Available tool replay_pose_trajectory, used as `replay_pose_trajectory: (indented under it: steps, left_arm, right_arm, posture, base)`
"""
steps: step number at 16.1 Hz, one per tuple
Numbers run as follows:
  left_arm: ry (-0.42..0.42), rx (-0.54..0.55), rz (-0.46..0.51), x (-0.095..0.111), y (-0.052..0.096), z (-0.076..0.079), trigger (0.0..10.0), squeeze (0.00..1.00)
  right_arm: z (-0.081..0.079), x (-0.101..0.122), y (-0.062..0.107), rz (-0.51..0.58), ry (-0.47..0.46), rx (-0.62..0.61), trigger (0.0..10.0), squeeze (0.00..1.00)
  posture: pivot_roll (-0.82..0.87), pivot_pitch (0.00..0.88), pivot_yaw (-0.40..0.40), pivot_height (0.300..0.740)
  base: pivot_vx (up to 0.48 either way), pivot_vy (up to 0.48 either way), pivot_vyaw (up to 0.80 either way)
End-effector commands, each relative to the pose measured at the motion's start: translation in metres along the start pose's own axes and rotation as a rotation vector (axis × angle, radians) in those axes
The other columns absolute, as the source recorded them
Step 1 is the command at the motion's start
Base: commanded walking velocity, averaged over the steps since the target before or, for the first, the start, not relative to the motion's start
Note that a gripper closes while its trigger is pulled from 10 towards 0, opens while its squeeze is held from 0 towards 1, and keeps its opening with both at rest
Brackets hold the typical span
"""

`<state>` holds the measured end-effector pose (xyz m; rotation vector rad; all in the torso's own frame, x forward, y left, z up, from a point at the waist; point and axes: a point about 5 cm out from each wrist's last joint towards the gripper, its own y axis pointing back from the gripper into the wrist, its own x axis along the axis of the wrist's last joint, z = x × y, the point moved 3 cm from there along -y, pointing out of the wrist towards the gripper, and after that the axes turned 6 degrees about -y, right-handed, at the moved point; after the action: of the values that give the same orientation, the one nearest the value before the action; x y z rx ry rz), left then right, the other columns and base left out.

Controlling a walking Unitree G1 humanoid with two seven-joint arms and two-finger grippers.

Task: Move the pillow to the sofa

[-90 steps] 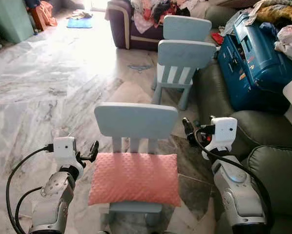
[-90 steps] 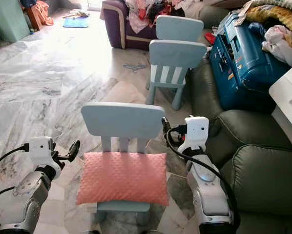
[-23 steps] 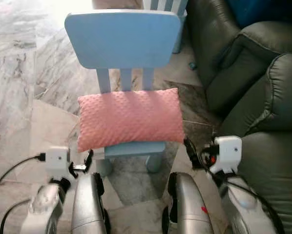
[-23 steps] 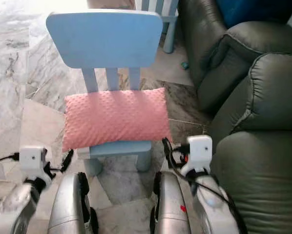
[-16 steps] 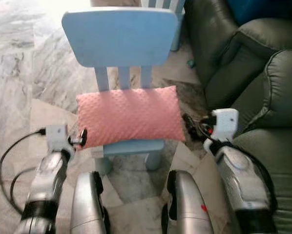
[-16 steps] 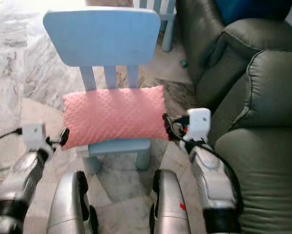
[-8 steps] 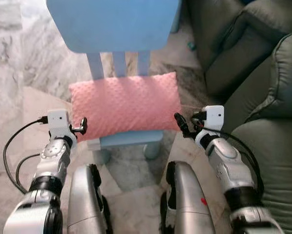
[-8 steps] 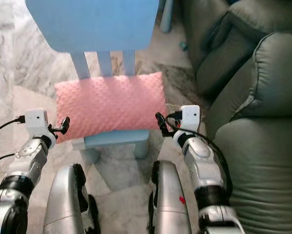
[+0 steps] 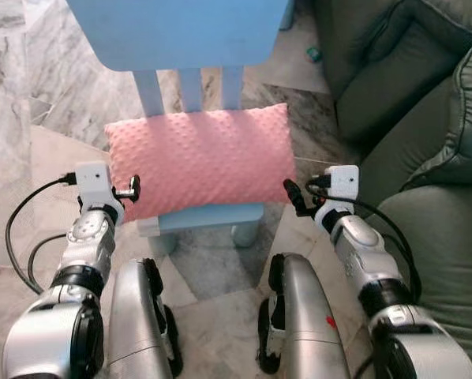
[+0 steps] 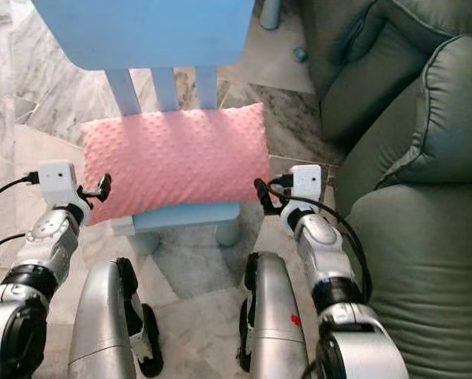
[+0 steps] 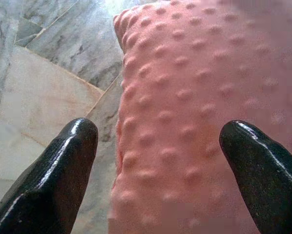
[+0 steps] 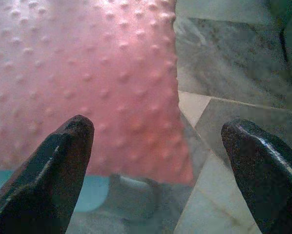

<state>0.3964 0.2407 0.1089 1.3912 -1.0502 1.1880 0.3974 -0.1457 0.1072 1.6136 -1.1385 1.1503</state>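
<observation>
**Pillow could slip off the chair**

The pillow [image 9: 200,160] lies on the chair [image 9: 212,215], left of the sofa [image 9: 449,237]. The left claw [image 9: 133,189] and right claw [image 9: 293,195] are spread wide at its two ends. If only one pinches, the soft pillow may sag and drop to the floor [image 9: 31,158].

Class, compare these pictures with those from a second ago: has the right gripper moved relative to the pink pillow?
Yes. The right gripper has closed in on the pink pillow's right end, nearer the blue chair seat edge, jaws open.

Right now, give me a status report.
Left claw and right claw open, flanking pillow's ends. Pillow on blue chair. Sofa right, path clear.
</observation>
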Motion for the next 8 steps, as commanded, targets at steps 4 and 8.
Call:
replay_pose_trajectory:
  steps: [4,8]
  left_arm:
    - [0.038,-0.012,-0.049,-0.009,0.000,0.005,10.0,0.00]
    - [0.080,-0.037,-0.029,-0.007,0.000,0.012,10.0,0.00]
  right_arm:
    - [0.000,-0.011,-0.004,-0.065,-0.143,-0.004,10.0,0.00]
    - [0.004,0.012,-0.004,0.052,0.022,-0.001,10.0,0.00]
  posture:
    - [-0.08,0.469,-0.075,0.555]
    - [-0.08,0.465,-0.076,0.555]
  base:
    - [0.000,0.000,0.00]
    - [0.000,0.000,0.00]
